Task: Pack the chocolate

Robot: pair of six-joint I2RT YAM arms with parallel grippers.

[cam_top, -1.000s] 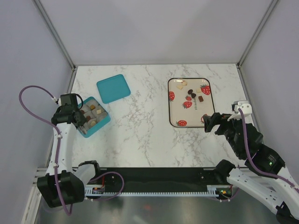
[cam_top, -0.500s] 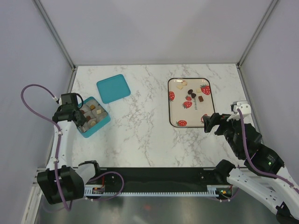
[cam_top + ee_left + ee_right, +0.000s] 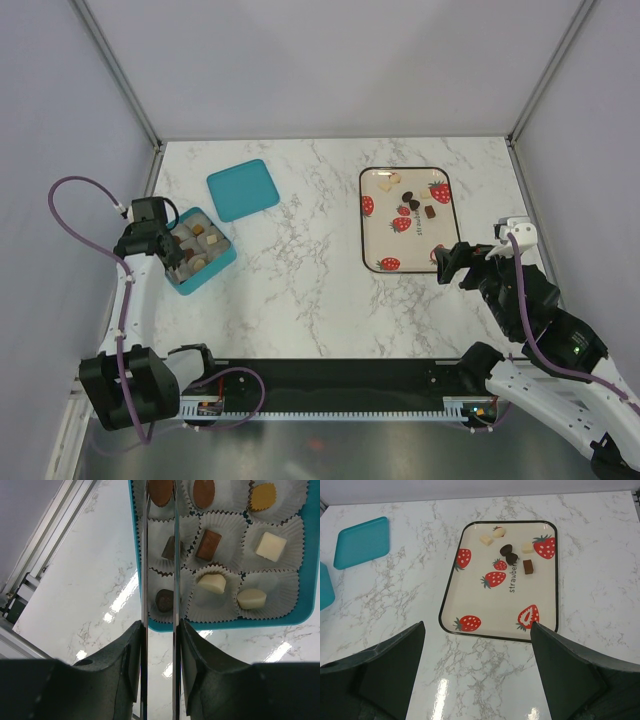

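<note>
Near the table's (image 3: 300,295) left edge sits boxed chocolate (image 3: 209,545).

— What's in your tongs (image 3: 144,570)?
— A brown chocolate (image 3: 160,490), pinched between the tips over a paper cup (image 3: 160,513) in the teal box (image 3: 225,625). Your left gripper (image 3: 160,630) clamps both blades. Eight other pieces (image 3: 271,546) sit in cups.

Lab test cell: grey panels (image 3: 330,60), aluminium struts (image 3: 117,70)
</note>
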